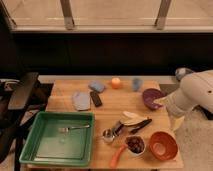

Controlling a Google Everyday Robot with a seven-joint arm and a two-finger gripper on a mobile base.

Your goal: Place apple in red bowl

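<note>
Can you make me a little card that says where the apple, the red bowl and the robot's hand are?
apple: at the back of the table, next to the blue cup, nobody holding it
red bowl: front right corner, no apple inside
gripper: at the right side, beside the purple bowl, open and holding nothing
green tray: front left, with a fork in it
carrot: front edge, by the white bowl of dark fruit
job: not done yet
</note>
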